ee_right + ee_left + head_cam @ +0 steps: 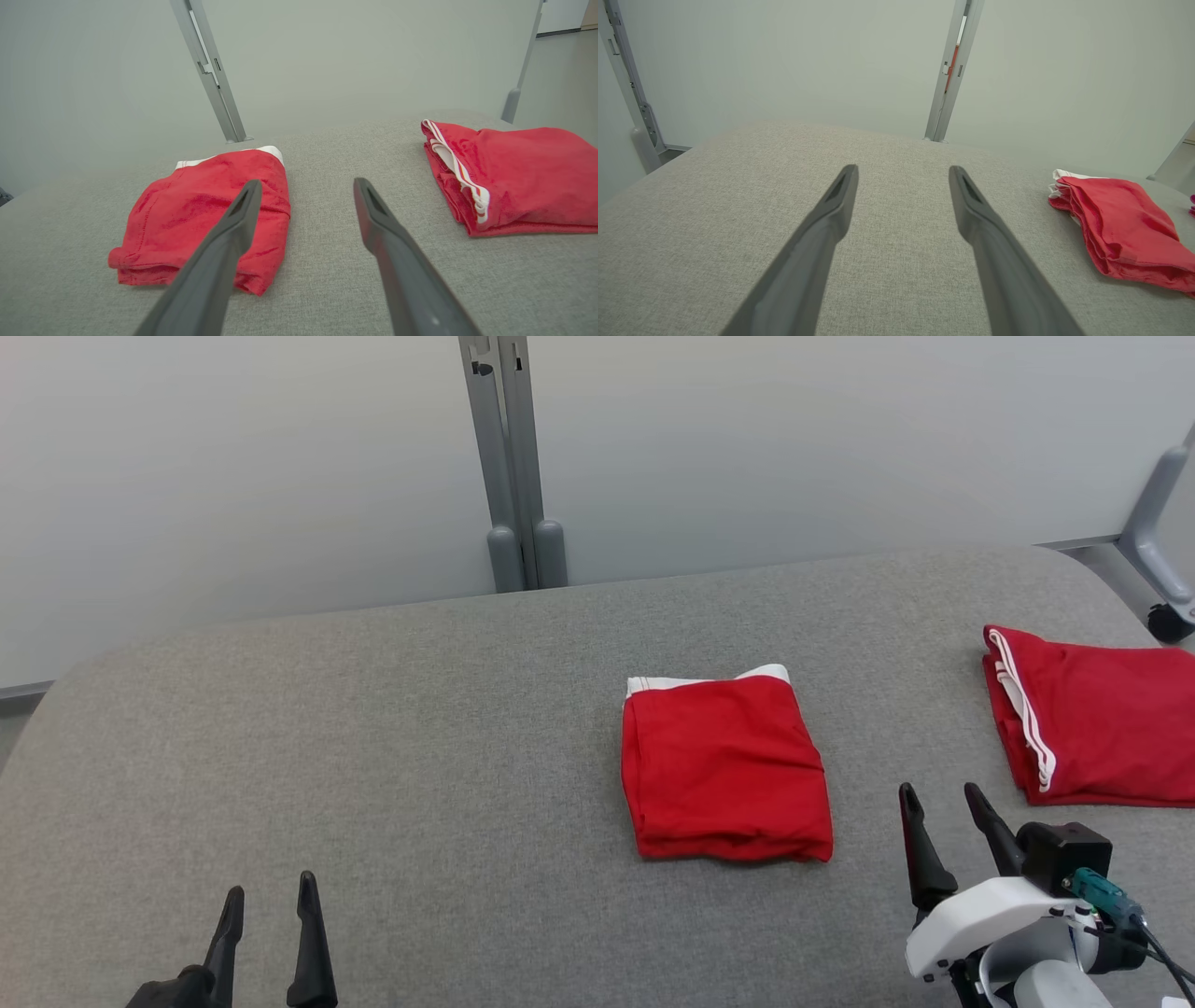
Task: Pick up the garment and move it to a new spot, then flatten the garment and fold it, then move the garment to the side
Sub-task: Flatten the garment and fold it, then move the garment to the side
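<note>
A red garment (726, 768) with a white waistband lies folded into a neat rectangle near the middle of the grey padded table (373, 756); it also shows in the right wrist view (201, 210) and at the right of the left wrist view (1120, 228). My right gripper (943, 793) hovers open just right of it, nothing between its fingers (233, 233). My left gripper (271, 887) is open at the lower left, well away from the cloth, with bare table between its fingers (831, 219).
A second folded red garment (1092, 719) with white trim lies at the table's right edge, seen too in the right wrist view (509, 177). Behind the table stand a grey post (509, 467) and pale wall panels. A wheeled stand leg (1162, 551) is at far right.
</note>
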Tool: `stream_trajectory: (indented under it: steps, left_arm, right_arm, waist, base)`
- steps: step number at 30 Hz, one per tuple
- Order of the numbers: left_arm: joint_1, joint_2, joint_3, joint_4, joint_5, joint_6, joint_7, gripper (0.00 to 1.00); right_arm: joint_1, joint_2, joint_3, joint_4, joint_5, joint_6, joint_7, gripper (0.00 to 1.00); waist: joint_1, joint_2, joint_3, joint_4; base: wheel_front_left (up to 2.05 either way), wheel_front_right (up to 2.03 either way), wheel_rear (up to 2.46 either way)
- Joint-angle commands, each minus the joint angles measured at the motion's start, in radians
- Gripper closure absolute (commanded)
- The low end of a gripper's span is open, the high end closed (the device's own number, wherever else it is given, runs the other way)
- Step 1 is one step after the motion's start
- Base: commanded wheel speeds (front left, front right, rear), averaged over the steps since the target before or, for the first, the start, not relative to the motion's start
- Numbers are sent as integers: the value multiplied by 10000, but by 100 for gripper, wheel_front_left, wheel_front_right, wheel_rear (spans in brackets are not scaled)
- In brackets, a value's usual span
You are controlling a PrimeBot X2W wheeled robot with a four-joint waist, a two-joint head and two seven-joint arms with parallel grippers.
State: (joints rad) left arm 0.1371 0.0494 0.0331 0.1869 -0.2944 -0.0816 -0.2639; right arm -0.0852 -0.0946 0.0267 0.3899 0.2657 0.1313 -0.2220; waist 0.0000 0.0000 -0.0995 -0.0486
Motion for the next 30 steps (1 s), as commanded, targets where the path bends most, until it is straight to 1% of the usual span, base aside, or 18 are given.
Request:
stream_trajectory:
  steps: [1, 9, 12, 24, 30]
  left_arm:
    - [12, 27, 52, 40, 117, -60, 0, 0]
    - [-59, 27, 31, 210, 107, -234, 0, 0]
    - [-43, 27, 7, 208, 67, -233, 0, 0]
    - [74, 27, -103, 142, -62, -160, 0, 0]
    - [6, 27, -330, 50, -76, -176, 0, 0]
  right_arm:
    - [104, -68, 125, 96, -48, -14, -48, 0]
    - [-66, -203, 697, 337, 260, -14, -108, 0]
    - [-133, -208, 782, 352, 328, -14, -160, 0]
    - [-213, -293, 852, 355, 421, -14, -135, 0]
    - [-408, -393, 612, 236, 451, -14, 188, 0]
  waist:
    - [0, 0, 12, 14]
    - [0, 0, 54, 17]
    - [0, 0, 47, 34]
    - [0, 0, 44, 107]
    - [0, 0, 211, 387]
  base:
    - [0, 0, 0]
    - [0, 0, 0]
    - [0, 0, 0]
    - [0, 0, 0]
    - [0, 0, 0]
